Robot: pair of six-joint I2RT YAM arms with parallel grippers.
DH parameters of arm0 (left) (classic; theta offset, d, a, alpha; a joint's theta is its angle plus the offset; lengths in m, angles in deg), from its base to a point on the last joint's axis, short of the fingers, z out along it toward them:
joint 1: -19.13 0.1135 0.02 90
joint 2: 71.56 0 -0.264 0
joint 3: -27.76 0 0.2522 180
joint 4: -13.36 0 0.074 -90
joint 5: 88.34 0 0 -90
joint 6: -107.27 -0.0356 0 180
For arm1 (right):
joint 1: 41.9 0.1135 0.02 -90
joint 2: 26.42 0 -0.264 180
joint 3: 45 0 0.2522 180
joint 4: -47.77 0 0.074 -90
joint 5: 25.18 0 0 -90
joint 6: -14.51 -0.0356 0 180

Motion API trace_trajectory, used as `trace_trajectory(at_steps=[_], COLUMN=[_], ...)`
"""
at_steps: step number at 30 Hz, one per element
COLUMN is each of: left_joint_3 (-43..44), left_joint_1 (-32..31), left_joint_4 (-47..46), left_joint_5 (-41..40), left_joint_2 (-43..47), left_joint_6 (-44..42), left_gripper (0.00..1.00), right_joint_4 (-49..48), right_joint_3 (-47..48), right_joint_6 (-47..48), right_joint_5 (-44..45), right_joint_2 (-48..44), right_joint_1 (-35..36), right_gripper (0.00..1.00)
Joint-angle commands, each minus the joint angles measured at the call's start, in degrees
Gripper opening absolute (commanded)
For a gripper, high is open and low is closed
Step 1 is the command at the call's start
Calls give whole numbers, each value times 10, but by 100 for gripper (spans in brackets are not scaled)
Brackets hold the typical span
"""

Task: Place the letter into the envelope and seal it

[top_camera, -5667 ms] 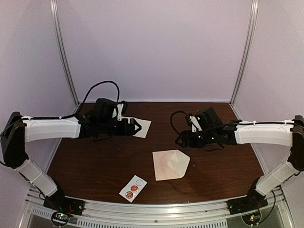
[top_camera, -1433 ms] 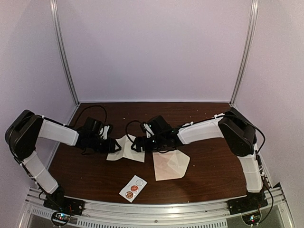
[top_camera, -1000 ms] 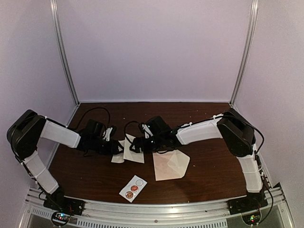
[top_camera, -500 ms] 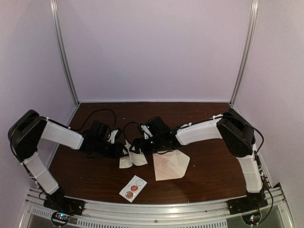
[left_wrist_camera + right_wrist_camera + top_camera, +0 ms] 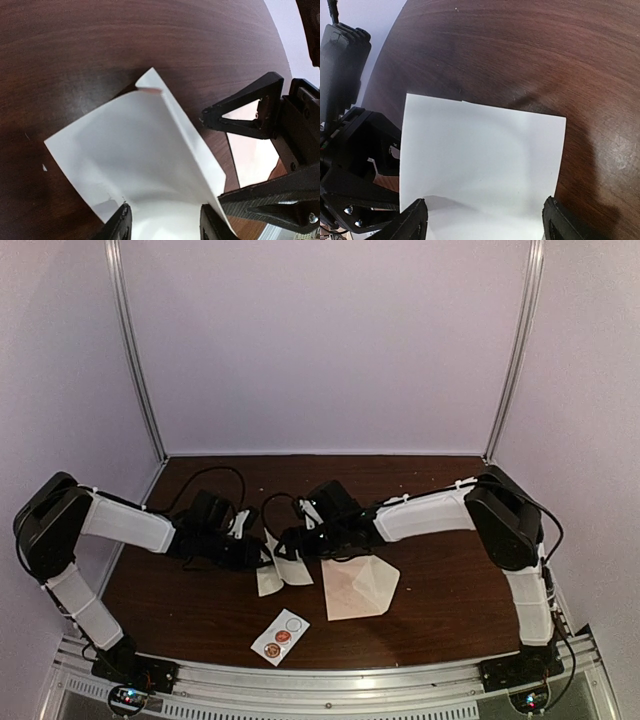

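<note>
Nearest the table [image 5: 200, 615] edge lies the strip [image 5: 280, 636], flat, with round stickers on it, clear of both my arms.

Next out is the envelope [image 5: 358, 587]. It lies flat on the wood to the right of centre, pointed flap turned toward my right side. Nothing rests on it and neither gripper touches it. In the left wrist view a pale patch of it shows past my right fingers.

Just beside the envelope, on its left, is the letter [image 5: 283, 567], a white sheet. It is not flat: it bows up, and one side stands raised along a crease. The far corner on the raised side is curled.

My left gripper [image 5: 164, 217] is at the letter's near-left edge. Its fingers stand about half open with the sheet running between them; I cannot tell whether they pinch it.

My right gripper [image 5: 484, 205] faces it from the other side, jaws wide, with the sheet lying across the space between the fingers. The two grippers are close, nearly tip to tip.

Beyond them I see only bare brown wood.
</note>
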Motion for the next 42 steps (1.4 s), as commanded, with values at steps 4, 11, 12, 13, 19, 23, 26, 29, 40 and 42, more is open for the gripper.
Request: trace_trajectory(at_steps=[4,11,12,13,19,23,26,29,40,42], left_joint_3=[57,53,48,42,-17,-68,-94,-104,-87,-90], left_joint_1=[-18,-27,-28,-27,-26,-17,-3,4,3,1], left_joint_4=[-63,-110,-112,-113,-92,-96,-87,-81,-111,-136], left_joint_5=[27,53,52,48,-2,-29,-50,-60,3,18], left_joint_2=[53,59,58,57,51,59,73,94,105,97], left_joint_6=[16,40,43,46,68,82,84,83,101,113], left_gripper=[48,48,48,48,49,51,53,55,57,56], right_joint_4=[39,57,57,57,70,66,67,77,50,43], right_joint_3=[-7,-26,-28,-29,-43,-59,-69,-74,-127,-134], right_joint_6=[15,21,21,22,18,14,15,16,-9,-14], right_joint_5=[25,46,49,50,73,86,98,106,91,87], right_joint_2=[-73,-120,-123,-124,-111,-121,-134,-143,-144,-142], right_joint_1=[15,17,17,18,19,19,18,17,16,15], right_gripper=[79,79,79,79,79,79,80,80,78,76])
